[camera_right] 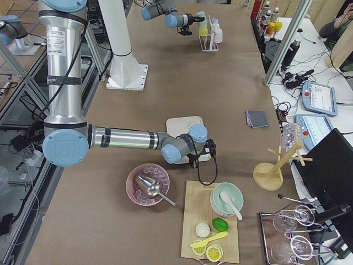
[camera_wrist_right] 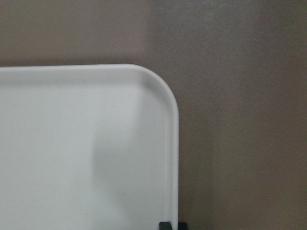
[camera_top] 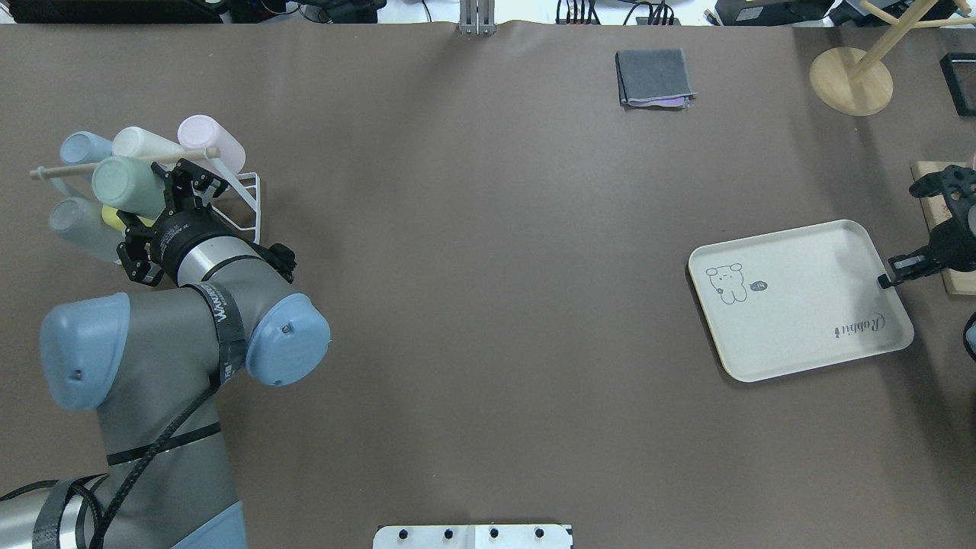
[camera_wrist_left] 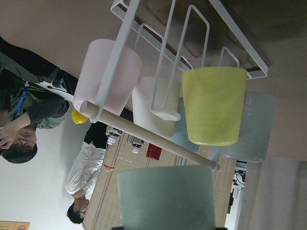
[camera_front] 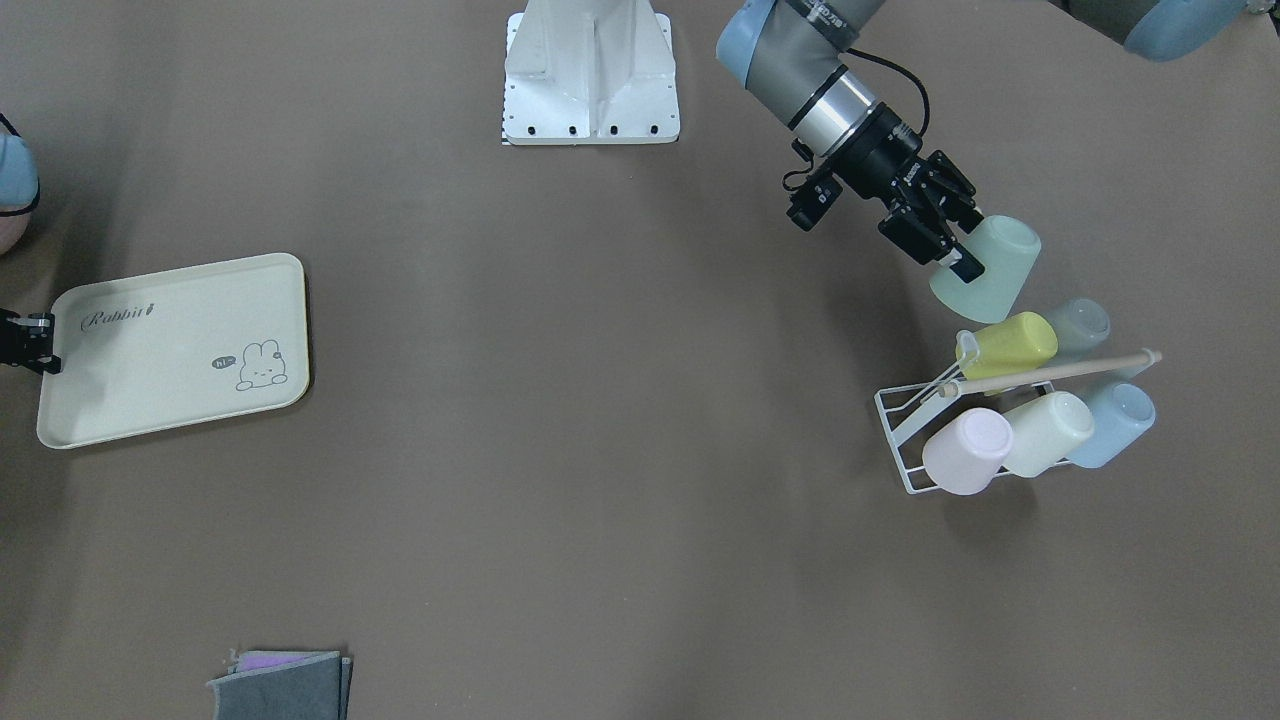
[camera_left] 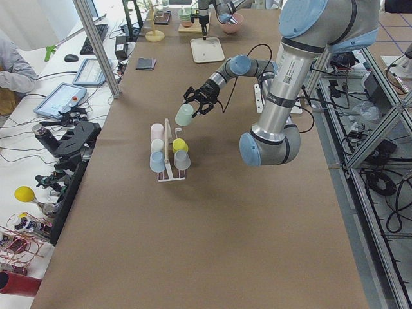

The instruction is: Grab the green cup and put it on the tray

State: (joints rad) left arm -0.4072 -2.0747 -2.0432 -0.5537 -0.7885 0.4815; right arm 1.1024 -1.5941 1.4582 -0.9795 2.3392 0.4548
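Note:
My left gripper [camera_front: 950,255] is shut on the pale mint green cup [camera_front: 990,265] and holds it tilted in the air just beside the white wire rack [camera_front: 900,430]. In the overhead view the green cup [camera_top: 126,185] is over the rack's cups, and it fills the bottom of the left wrist view [camera_wrist_left: 165,196]. The cream "Rabbit" tray [camera_front: 170,350] lies flat at the table's other end. My right gripper [camera_top: 890,276] sits at the tray's [camera_top: 808,320] short edge, fingertips closed on its rim [camera_wrist_right: 173,143].
The rack holds a yellow-green cup [camera_front: 1010,345], a pink cup [camera_front: 967,450], a cream cup [camera_front: 1048,432] and two bluish cups under a wooden dowel [camera_front: 1060,372]. A folded grey cloth [camera_top: 654,78], a wooden stand [camera_top: 850,80] and the robot base [camera_front: 590,75] are also on the table.

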